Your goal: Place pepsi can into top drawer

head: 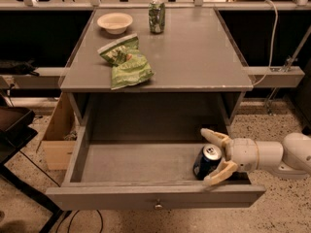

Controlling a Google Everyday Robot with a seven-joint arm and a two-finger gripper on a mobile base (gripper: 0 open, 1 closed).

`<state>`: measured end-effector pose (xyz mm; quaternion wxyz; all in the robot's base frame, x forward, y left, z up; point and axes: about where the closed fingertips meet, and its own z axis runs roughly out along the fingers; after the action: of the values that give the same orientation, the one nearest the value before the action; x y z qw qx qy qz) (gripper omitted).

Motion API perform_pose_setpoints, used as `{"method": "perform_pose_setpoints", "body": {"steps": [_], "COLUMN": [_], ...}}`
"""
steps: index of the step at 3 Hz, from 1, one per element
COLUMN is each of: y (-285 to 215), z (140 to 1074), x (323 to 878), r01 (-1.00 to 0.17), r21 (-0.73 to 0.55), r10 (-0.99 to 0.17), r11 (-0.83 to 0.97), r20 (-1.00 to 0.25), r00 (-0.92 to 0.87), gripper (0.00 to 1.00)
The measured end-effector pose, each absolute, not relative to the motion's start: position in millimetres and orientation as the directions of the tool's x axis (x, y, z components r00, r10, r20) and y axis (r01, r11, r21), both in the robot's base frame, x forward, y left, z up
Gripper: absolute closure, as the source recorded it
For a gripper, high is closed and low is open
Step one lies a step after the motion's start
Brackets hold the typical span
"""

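One pepsi can [206,163] stands in the top drawer [121,196], at its 4 o'clock corner. It is between the fingers of the gripper [205,156], which reaches in from 3 o'clock. The fingers are spread wide and grip nothing.

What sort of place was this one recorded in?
Probably a robot test area, not a home: a plain grey counter with its top drawer pulled open, a speckled hard floor and a loose cable. The gripper is inside the drawer's right end, open around the pepsi can.

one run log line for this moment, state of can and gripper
pepsi can: in top drawer, front right corner | drawer: open | gripper: inside drawer, fingers open either side of can | green can: on tabletop
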<state>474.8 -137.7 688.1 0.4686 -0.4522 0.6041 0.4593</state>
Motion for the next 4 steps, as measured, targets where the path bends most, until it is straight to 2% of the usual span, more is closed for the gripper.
{"method": "perform_pose_setpoints", "body": {"steps": [2, 3, 4], "y": [-153, -212, -258], "z": [731, 794, 859], "x": [489, 484, 453], "r01": [-0.991, -0.993, -0.996], "r21": [0.095, 0.045, 0.006], "r10": [-0.198, -0.271, -0.391], "r11": [0.099, 0.107, 0.089], "r20": [-0.974, -0.96, -0.92], "r00": [-0.113, -0.072, -0.041], "gripper": [0.0, 0.0, 0.0]}}
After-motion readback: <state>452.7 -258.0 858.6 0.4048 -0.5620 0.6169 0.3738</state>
